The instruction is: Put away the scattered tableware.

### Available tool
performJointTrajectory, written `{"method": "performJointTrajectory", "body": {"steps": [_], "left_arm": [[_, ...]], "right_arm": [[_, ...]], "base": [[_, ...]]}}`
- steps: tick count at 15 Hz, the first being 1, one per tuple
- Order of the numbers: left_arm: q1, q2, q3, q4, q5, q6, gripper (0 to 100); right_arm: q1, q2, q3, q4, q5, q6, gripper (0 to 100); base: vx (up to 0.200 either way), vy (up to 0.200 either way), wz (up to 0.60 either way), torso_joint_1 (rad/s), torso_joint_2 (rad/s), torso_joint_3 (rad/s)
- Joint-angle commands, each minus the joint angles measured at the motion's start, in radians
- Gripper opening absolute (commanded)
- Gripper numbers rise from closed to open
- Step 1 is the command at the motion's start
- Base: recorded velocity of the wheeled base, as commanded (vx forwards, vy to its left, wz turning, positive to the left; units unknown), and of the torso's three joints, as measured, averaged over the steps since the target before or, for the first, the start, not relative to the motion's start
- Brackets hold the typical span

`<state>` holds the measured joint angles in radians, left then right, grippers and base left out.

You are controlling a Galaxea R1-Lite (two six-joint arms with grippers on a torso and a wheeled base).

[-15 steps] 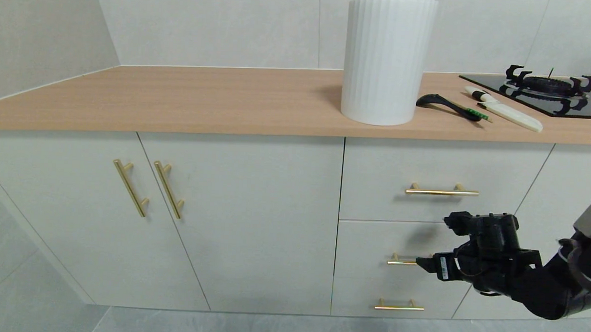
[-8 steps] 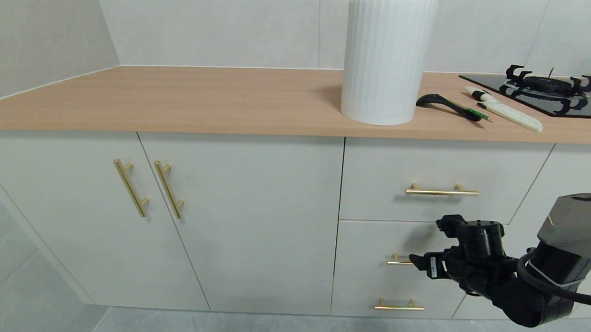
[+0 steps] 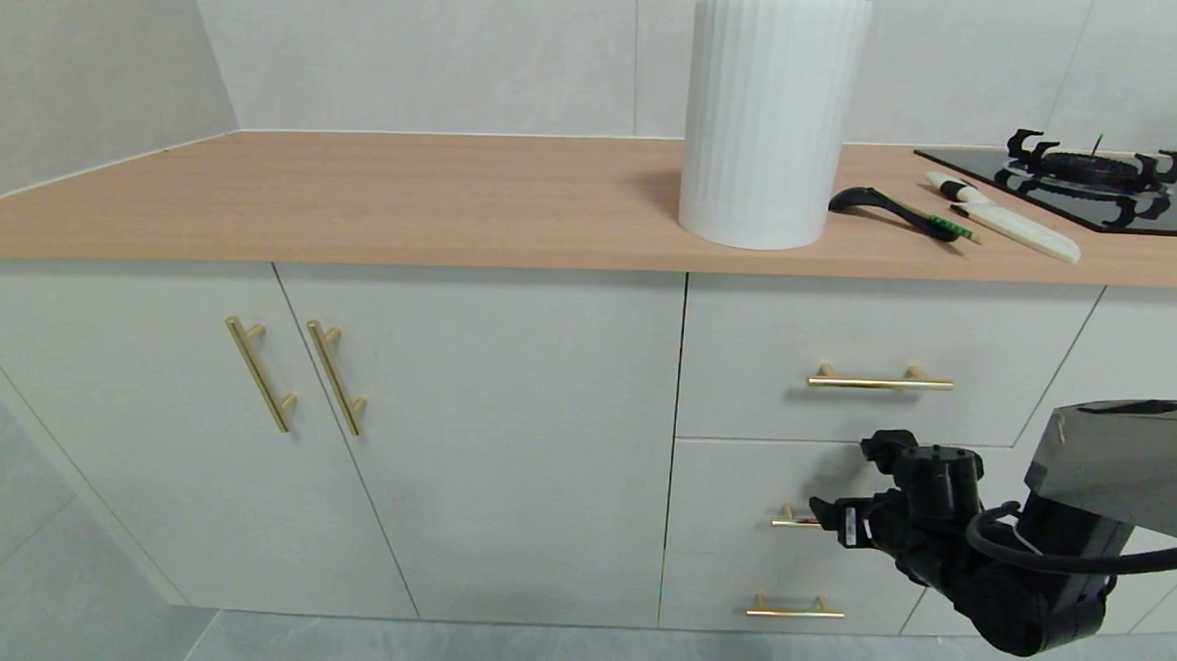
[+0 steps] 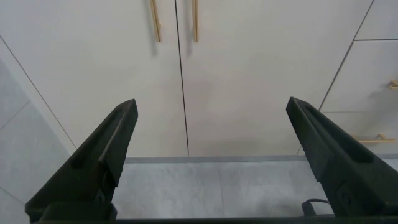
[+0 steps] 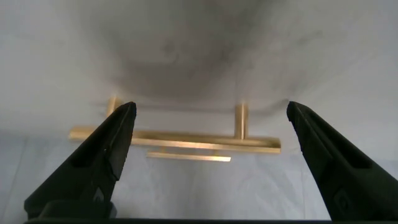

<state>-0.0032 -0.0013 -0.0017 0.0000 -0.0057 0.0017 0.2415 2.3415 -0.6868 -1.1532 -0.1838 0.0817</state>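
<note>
At the frame's lower right, the right claw [image 3: 824, 508] hung released before the middle drawer handle [image 3: 795, 521]; the left claw [image 4: 211, 106], also released, faced the cupboard doors [image 4: 249, 81].

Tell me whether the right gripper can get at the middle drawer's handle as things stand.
Probably yes: the right gripper is open and faces the middle drawer handle head-on, close, with nothing between them.
</note>
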Motion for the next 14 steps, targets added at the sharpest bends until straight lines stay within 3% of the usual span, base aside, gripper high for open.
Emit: {"method": "performJointTrajectory", "body": {"steps": [1,14], "left_arm": [[0.0,0.001,0.0,0.0,0.0,0.0,100],[0.0,0.001,0.0,0.0,0.0,0.0,100]], "right_arm": [[0.001,0.058,-0.013,-0.034,-0.016,-0.002,100],[0.002,0.084,-0.005,-0.028,-0.02,-0.008,100]], "base": [[0.0,0.0,0.0,0.0,0.0,0.0],[0.0,0.0,0.0,0.0,0.0,0.0]]}}
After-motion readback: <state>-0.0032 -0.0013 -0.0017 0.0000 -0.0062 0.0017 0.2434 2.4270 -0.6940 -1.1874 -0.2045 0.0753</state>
